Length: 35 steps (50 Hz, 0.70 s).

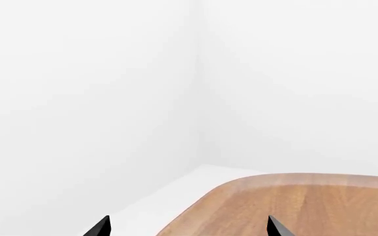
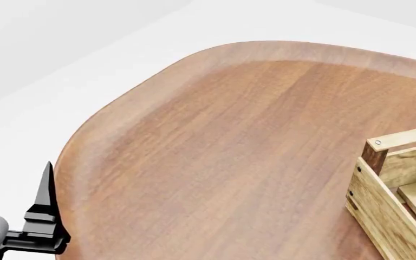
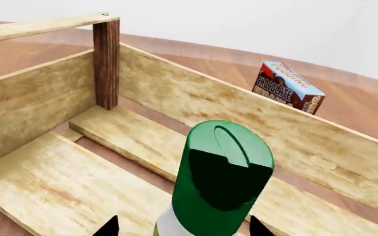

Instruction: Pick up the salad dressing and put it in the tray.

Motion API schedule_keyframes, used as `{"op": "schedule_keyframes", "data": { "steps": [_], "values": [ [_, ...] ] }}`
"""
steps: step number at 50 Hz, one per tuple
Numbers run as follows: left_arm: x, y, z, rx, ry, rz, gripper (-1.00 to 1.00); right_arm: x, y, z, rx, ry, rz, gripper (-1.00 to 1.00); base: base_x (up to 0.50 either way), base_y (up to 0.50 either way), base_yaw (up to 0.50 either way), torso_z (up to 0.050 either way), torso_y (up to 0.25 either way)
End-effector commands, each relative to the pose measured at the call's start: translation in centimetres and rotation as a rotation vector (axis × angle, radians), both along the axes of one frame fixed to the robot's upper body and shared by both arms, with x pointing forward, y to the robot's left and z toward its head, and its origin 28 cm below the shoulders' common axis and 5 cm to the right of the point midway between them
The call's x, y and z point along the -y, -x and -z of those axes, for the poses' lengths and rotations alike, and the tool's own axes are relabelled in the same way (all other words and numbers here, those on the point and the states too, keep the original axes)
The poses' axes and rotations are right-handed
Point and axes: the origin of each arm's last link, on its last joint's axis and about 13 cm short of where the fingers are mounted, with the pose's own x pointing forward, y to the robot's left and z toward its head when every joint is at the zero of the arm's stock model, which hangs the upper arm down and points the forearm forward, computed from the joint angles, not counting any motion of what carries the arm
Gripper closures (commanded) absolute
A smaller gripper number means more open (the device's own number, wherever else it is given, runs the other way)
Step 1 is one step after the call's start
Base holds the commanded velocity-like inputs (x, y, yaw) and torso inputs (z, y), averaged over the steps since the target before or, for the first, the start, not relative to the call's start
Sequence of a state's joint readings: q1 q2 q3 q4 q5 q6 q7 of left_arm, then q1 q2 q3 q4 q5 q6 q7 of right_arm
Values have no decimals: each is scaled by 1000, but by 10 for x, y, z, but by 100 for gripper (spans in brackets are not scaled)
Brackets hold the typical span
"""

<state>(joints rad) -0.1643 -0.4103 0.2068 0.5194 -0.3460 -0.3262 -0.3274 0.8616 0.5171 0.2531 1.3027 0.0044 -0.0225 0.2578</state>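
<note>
The salad dressing [image 3: 222,182], a green-capped bottle, stood with its long axis roughly upright, cap up, inside the tray [image 3: 255,115] above the slatted floor. The right gripper [image 3: 179,227] had its fingers on either side of the bottle's pale body, pinching it. Beyond the tray's far wall a chocolate box [image 3: 287,88] stood on the table [image 2: 229,146]. The left gripper [image 1: 187,227] hung over the table's edge, fingers spread, holding nothing.
</note>
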Motion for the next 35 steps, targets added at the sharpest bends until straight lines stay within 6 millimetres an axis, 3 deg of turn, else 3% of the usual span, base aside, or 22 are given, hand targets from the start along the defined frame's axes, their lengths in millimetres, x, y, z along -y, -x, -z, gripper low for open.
{"op": "schedule_keyframes", "data": {
  "steps": [1,28,35],
  "values": [
    [0,0,0,-1,0,0,-100,1,0,0,-6,8,-8,-100,0,0,0,0,0],
    [0,1,1,-1,3,1,-100,9,-6,-18,35,72,-36,-100,0,0,0,0,0],
    [0,2,1,-2,4,1,-100,7,4,-29,29,90,-24,-100,0,0,0,0,0]
  ]
}}
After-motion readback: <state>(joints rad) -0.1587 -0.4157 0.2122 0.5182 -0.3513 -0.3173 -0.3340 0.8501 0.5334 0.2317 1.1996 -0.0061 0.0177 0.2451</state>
